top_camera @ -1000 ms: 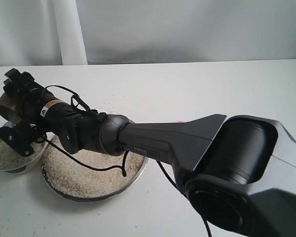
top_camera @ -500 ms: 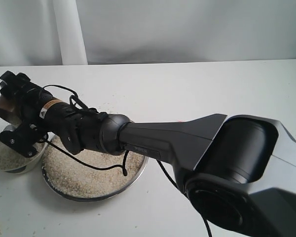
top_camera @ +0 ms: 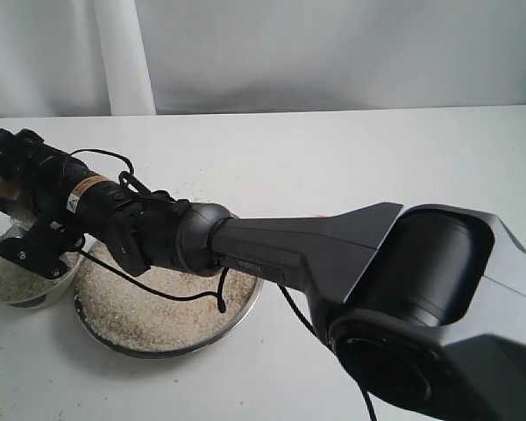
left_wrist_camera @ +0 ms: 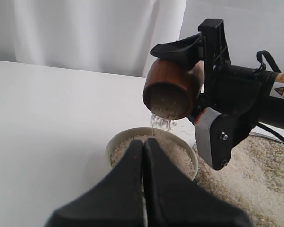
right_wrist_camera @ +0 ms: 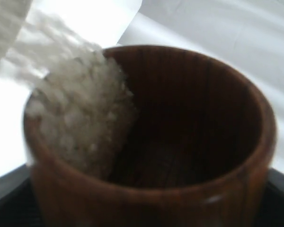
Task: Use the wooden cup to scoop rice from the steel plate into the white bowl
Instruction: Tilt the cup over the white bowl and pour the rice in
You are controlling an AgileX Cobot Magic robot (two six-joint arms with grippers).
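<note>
The right arm point(top_camera: 333, 254) stretches long and low across the white table point(top_camera: 377, 158), reaching from the right side all the way past the middle to the far left, its forearm passing over the steel plate point(top_camera: 250, 303). That plate sits on the table under the arm, filled with a wide bed of rice point(top_camera: 149, 316), with a few stray grains scattered on the table beyond it. Just beside the plate, further left, stands the white bowl point(left_wrist_camera: 114, 142), already holding a mound of grains. The right gripper point(top_camera: 10, 200) hangs above the bowl with its wrist rolled over, its two black fingers clamped on opposite sides of the wooden cup point(left_wrist_camera: 173, 85). The cup lies tipped on its side, mouth facing down and outward over the bowl. A thin stream of rice spills from its lower lip into the bowl, while more grains slide along the inside wall toward the rim. The left gripper point(left_wrist_camera: 143, 146) hovers well above the table, back from the bowl, its fingers pressed flat together with nothing between them.
</note>
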